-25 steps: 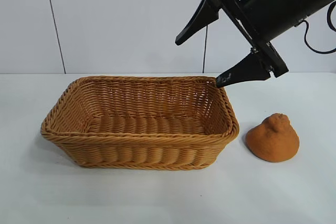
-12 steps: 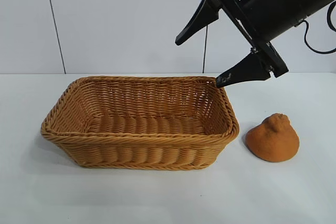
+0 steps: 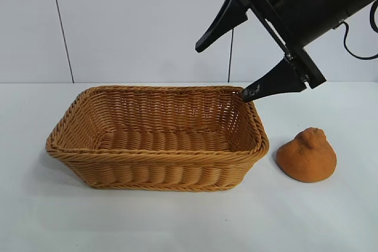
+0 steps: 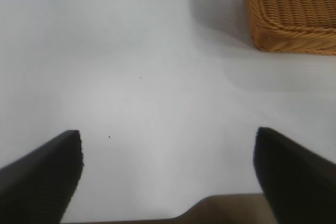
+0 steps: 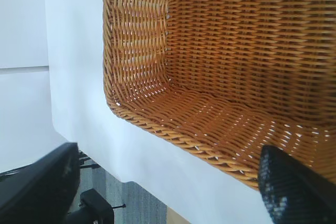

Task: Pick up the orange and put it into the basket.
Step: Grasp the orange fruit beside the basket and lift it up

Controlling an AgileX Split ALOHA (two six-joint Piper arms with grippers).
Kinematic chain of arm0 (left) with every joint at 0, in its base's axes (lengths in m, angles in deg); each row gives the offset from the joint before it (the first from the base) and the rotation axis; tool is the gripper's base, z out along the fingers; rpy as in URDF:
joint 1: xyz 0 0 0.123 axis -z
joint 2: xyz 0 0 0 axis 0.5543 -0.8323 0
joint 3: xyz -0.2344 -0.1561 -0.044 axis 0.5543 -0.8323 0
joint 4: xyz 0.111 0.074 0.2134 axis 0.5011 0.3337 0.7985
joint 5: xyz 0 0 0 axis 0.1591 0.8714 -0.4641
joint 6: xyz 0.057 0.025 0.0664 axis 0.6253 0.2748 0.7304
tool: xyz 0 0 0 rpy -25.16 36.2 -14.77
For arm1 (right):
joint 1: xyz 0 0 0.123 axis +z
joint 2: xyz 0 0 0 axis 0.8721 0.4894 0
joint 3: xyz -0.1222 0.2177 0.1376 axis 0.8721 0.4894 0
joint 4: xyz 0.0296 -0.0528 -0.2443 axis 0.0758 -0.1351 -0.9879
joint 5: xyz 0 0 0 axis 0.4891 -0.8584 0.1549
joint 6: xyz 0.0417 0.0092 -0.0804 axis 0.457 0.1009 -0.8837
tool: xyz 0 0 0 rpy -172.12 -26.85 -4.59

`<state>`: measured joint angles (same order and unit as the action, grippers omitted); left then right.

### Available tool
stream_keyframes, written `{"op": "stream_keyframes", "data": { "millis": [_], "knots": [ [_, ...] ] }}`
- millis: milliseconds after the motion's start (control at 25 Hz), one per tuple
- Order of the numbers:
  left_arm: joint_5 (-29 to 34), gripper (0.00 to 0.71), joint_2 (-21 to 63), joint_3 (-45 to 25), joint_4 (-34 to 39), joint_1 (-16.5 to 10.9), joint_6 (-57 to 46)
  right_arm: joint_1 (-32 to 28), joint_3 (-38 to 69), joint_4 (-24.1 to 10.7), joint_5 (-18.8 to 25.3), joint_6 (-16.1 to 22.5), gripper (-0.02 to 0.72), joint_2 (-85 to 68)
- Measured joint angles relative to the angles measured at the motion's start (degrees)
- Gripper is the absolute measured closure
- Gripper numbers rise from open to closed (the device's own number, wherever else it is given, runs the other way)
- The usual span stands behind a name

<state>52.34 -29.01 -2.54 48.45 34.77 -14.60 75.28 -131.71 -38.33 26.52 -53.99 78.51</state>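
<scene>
**Orange lies below and outward of the spread right fingers**

The orange [image 3: 306, 155] is seen on the surface just beside the basket [image 3: 156, 149]. The right gripper [image 3: 223, 68] is held above the basket's far corner, fingers released; the left gripper [image 4: 168, 169], likewise spread, is parked away from the basket.

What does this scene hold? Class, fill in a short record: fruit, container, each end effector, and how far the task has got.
fruit: the orange, on the table to the right of the basket, untouched
container: the basket, nothing visible inside
right end effector: open, raised above the basket's far right corner
left end effector: open, high over bare table, basket corner ahead
progress: orange not yet picked up
</scene>
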Motion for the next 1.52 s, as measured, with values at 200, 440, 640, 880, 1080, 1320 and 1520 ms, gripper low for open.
{"op": "stream_keyframes", "data": {
  "millis": [200, 440, 640, 880, 1080, 1320, 1520],
  "knots": [
    [-0.1, 0.079, 4.3, 0.0, 0.0, 0.0, 0.0, 0.0, -5.1, -10.3, 2.2, 5.7, 0.072, 0.0],
    [-0.1, 0.079, 11.8, 0.0, 0.0, 0.0, 0.0, 0.0, -8.4, -25.1, 3.6, 14.2, 0.072, 0.0],
    [-0.1, 0.079, 12.6, 0.0, 0.0, 0.0, 0.0, -2.2, -8.4, -33.6, 5.2, 17.8, 0.072, 0.0],
    [-0.1, 0.079, 12.6, 0.0, 0.0, 0.0, 0.0, -8.0, -8.4, -35.0, 5.2, 18.2, 0.072, 0.0],
    [-0.1, 0.079, 12.6, 0.0, 0.0, 0.0, 0.0, -9.7, -8.4, -35.2, 5.1, 18.2, 0.072, 0.5],
    [-0.1, 0.079, 12.6, 0.0, 0.0, 0.0, 0.0, -9.9, -8.6, -34.5, 2.5, 18.2, 0.072, 8.2],
    [-0.1, 0.079, 12.6, 0.0, 0.0, 0.0, 0.0, -10.0, -8.6, -35.0, 1.5, 18.2, 0.072, 14.6]
  ]
}}
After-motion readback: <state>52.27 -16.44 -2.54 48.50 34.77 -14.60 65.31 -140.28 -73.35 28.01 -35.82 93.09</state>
